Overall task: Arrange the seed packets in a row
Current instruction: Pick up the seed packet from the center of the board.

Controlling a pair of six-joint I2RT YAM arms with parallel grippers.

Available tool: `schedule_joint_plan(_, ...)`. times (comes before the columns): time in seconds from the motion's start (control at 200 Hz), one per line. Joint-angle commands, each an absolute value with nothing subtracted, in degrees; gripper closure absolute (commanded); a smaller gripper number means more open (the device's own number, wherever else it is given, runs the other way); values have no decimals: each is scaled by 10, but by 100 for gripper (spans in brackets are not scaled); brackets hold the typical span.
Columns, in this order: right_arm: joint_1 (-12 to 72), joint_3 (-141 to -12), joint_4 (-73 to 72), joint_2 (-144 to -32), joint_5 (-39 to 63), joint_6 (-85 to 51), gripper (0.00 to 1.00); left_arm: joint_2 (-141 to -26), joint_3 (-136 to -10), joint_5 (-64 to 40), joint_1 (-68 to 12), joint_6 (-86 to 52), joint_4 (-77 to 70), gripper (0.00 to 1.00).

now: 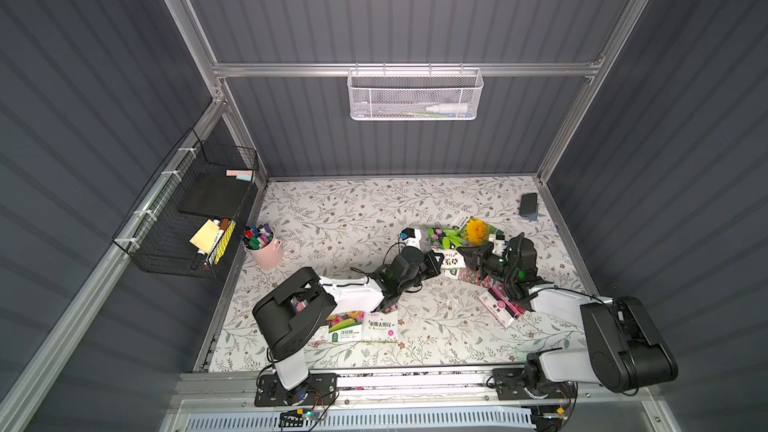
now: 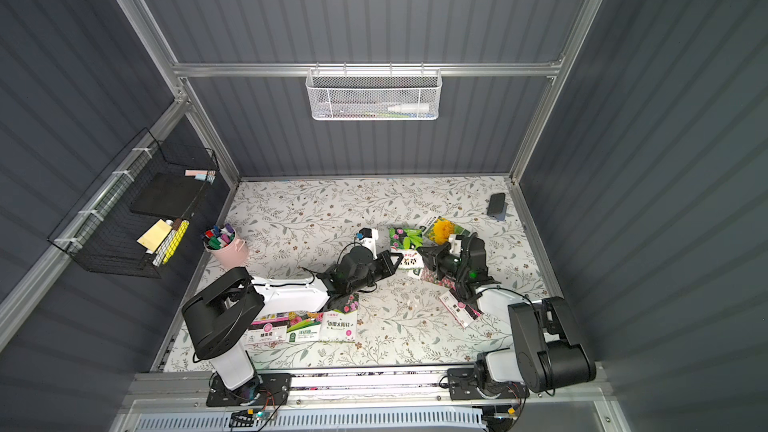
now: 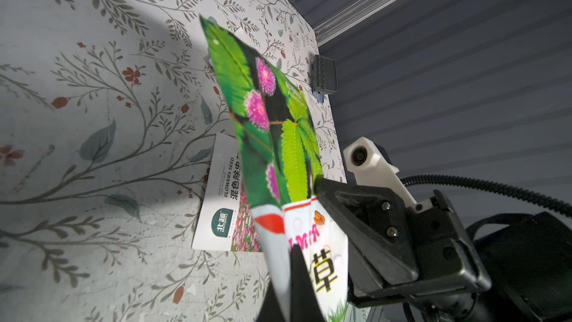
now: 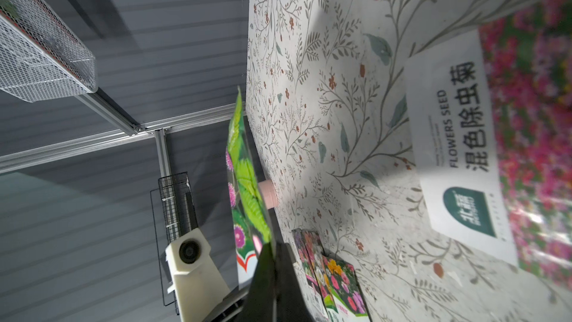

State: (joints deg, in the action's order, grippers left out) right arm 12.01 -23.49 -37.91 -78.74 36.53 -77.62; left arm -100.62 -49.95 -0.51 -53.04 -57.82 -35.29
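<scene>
Pinching the green-leaf seed packet (image 3: pixel 278 125), the left gripper (image 1: pixel 437 263) and right gripper (image 4: pixel 274 261) both have fingers clamped on it (label end at the left one), holding it off the table (image 1: pixel 332 209). Three other packets (image 2: pixel 301 326) lie side by side near the table's front edge.

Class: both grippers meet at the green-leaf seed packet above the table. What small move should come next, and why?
Probably the left gripper should open and let go. It and the right gripper both look shut on the green-leaf packet, so one has to let go before the other can carry it alone.
</scene>
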Motion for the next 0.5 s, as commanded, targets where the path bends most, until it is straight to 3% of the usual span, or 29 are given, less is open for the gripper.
schedule_joint_plan(0.0,123,-231,-415,-788,385,-789,86,-996,-495,-21,-528,-558,-327,100)
schedule_joint_plan(0.115,123,-235,-409,-784,389,-782,77,-989,-496,-24,-522,-554,-311,100)
schedule_joint_plan(0.265,123,-258,-370,-791,409,-757,100,-991,-502,-41,-518,-553,-301,99)
schedule_joint_plan(0.305,123,-261,-364,-795,416,-750,100,-987,-503,-46,-515,-550,-295,82)
schedule_joint_plan(0.375,123,-260,-351,-800,427,-731,100,-975,-511,-54,-501,-543,-263,33)
schedule_joint_plan(0.43,124,-252,-342,-798,428,-717,100,-962,-520,-68,-483,-533,-228,16)
schedule_joint_plan(0.45,124,-248,-339,-797,427,-712,100,-957,-524,-74,-476,-528,-217,2)
schedule_joint_plan(0.495,125,-241,-328,-791,424,-699,100,-945,-534,-88,-461,-516,-187,1)
